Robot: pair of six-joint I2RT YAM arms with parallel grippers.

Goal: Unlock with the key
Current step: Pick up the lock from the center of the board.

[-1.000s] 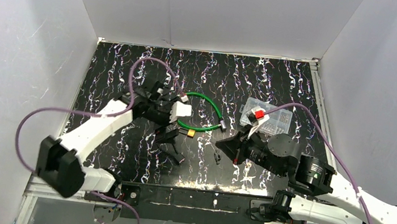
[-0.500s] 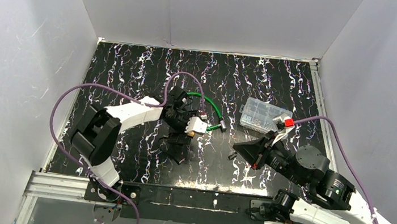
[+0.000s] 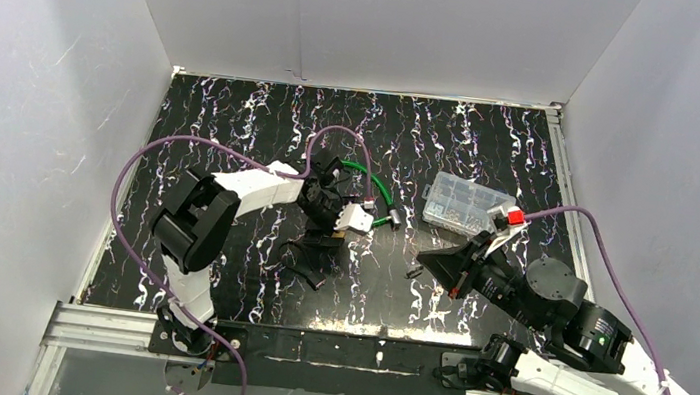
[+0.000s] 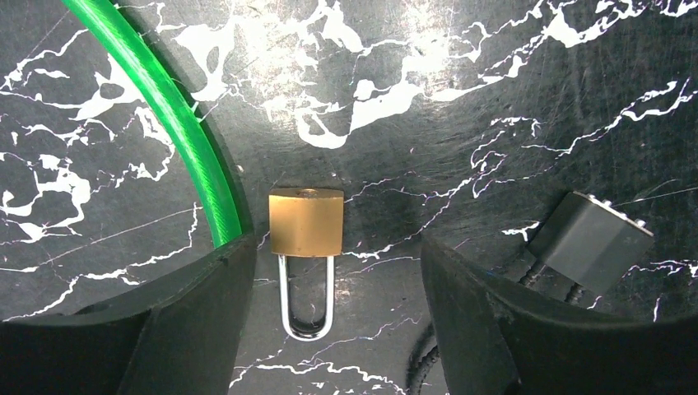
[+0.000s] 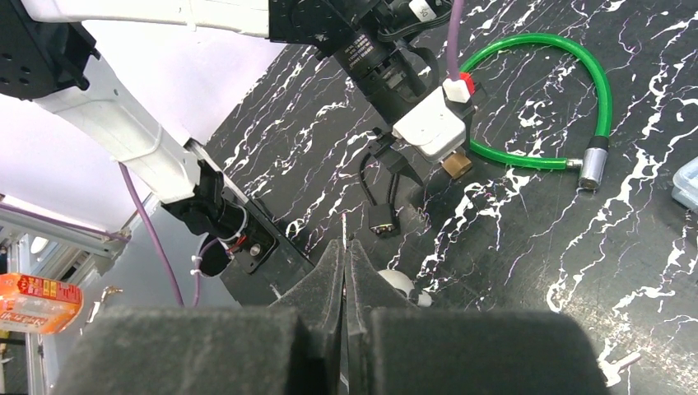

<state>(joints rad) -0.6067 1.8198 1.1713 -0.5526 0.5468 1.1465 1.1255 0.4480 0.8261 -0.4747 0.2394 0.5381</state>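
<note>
Right pincer (image 5: 344, 257), nearest the bases: pads pressed flat together, clamped on a thin flat metal key (image 5: 344, 232). It shows edge-on as a sliver past the tips, so "key" is my best reading.

Target is ahead and left of that pincer, well apart from it: small brass padlock with a silver shackle (image 4: 306, 222), lying flat on the black white-veined marble-pattern desk (image 3: 492, 155). A black corded connector (image 5: 383, 216) lies near it on the near side.

Left pincer (image 4: 333, 276) is over the padlock, jaws wide. There's one finger (image 4: 206, 313) on each flank with a gap on both sides, so nothing is gripped. Left arm is far nearer the lock; the right arm has the key.

The axis is what matters here. The padlock's long axis runs along the left fingers, shackle loop back toward the left wrist, brass body out toward the tips. So the keyway end faces away from that wrist. My read:
- The key has to come in along that line from the body end.
- The left needs a square clamp on the body flanks first, or the lock will twist.

Farther out, a green plastic-coated cable loop (image 4: 177, 123) runs just beside the padlock, up against the left-hand finger. It could get pinched.

Beyond that, off to the right, is a clear plastic compartment box (image 3: 466, 204), well apart from the lock.
</note>
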